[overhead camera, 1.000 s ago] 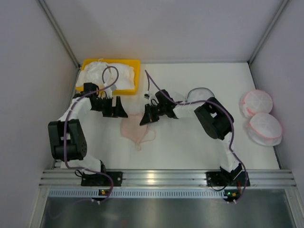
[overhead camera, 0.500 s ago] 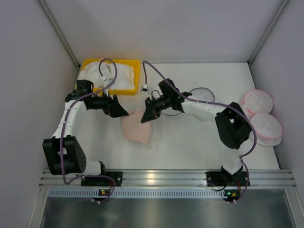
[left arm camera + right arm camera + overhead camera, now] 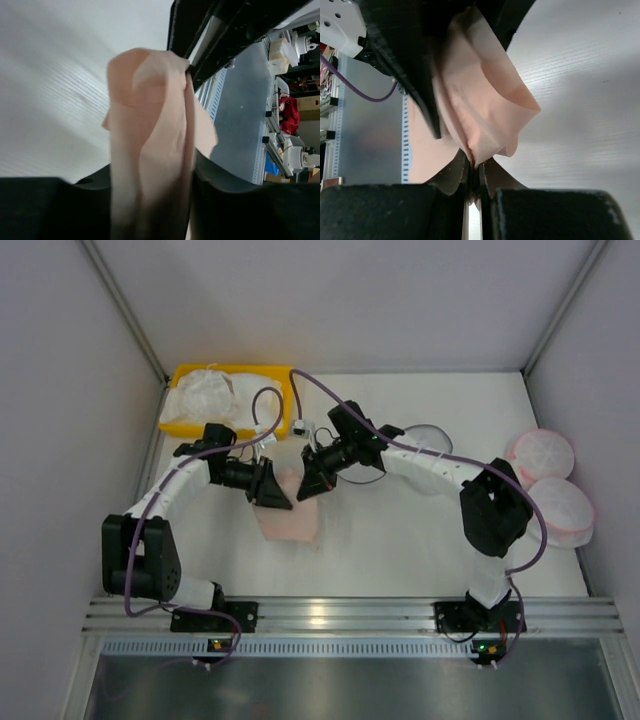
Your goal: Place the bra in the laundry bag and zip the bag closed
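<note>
1. The left gripper [image 3: 272, 488] is sitting left of centre in the top view, pointing toward the middle of the frame. In the left wrist view its fingers [image 3: 60, 205] are closing around a thick bunched fold of the bra [image 3: 292, 520], and the cloth is filling the whole gap between them.
2. The right gripper [image 3: 308, 480] is facing it from the right, just beside it. In the right wrist view its jaws are pinching narrowly on a thin edge of the bra at the bottom centre of the frame.
3. The bra is hanging between the two grippers at the centre of the top view, with its lower part spreading out below them. Whether that part is touching the table [image 3: 400, 550] cannot be told.
4. The laundry bag [image 3: 428, 432] is lying flat right of centre, partly hidden by the right arm and well apart from the bra. Whether its zipper is open cannot be told.
5. Two pink-rimmed pouches [image 3: 545, 455] are lying at the right edge, touching each other.
6. A yellow bin [image 3: 250, 368] at the upper left is holding white garments [image 3: 205, 395].
</note>
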